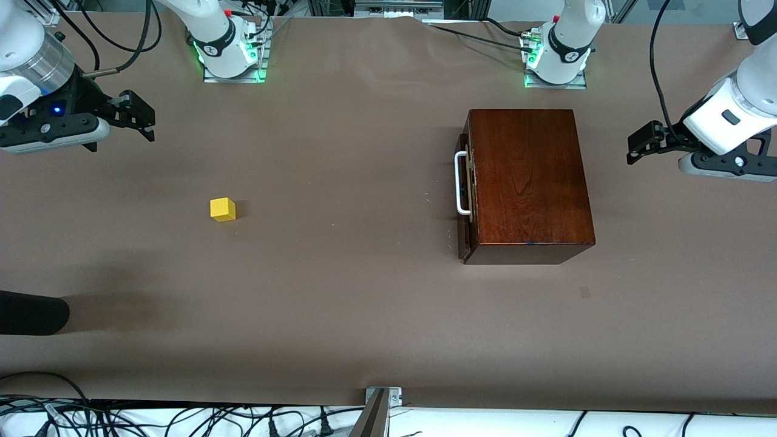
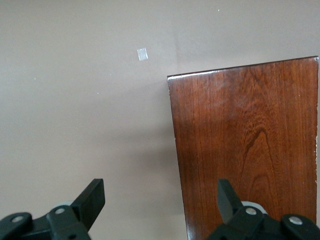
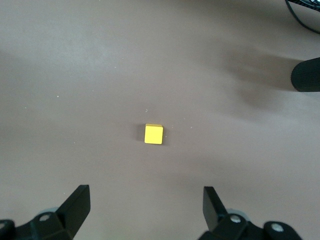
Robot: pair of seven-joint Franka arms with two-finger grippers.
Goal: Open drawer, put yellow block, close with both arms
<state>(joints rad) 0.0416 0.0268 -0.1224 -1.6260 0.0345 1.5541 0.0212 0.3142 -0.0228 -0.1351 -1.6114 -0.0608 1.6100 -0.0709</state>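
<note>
Right now the drawer [image 1: 465, 182] sits shut in its mahogany box [image 1: 528, 182], right of centre in the front view, white handle [image 1: 459, 183] facing the yellow block [image 1: 223, 209], which lies well apart at left of centre on the brown table [image 1: 340, 303]. At the upper left edge the right gripper [image 1: 145, 118] hangs with fingers apart; at the upper right edge the left gripper [image 1: 637, 145] hangs spread beside the box.

Brown table [image 1: 364, 303] carries two things: yellow block [image 1: 223, 209] toward right arm's end, box [image 1: 528, 182] toward left arm's end, well apart. Drawer [image 1: 466, 188] shut, handle [image 1: 461, 183] facing block.
</note>
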